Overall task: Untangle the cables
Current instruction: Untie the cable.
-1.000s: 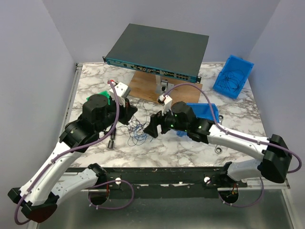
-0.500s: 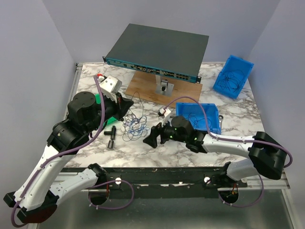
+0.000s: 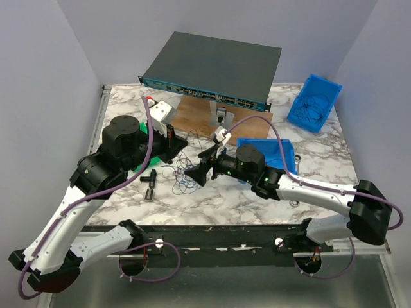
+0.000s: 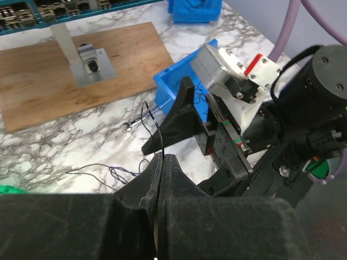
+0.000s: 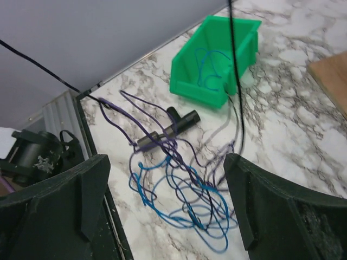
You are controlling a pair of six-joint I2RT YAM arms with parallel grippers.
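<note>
The cables (image 3: 183, 176) are a loose tangle of thin blue and purple wires lying on the marble table between the two arms. My left gripper (image 3: 182, 142) is shut on one thin black wire (image 4: 158, 130), which rises straight out of its closed jaws (image 4: 162, 158). My right gripper (image 3: 198, 173) hangs open well above the tangle. In the right wrist view the blue and purple loops (image 5: 190, 189) lie on the table between its wide-apart fingers (image 5: 167, 165), with nothing gripped. The black wire (image 5: 236, 65) runs up out of the frame.
A black T-shaped tool (image 3: 149, 183) lies left of the tangle. A green bin (image 3: 142, 131) sits behind my left arm, and one blue bin (image 3: 282, 151) is by my right arm. Farther back are another blue bin (image 3: 314, 102), a network switch (image 3: 212, 67) and a wooden board (image 3: 192, 115). A small wrench (image 3: 294, 202) lies on the table.
My left gripper swung left, then back toward the centre, still pinching the black wire. My right gripper slid left over the tangle and its jaws widened.
</note>
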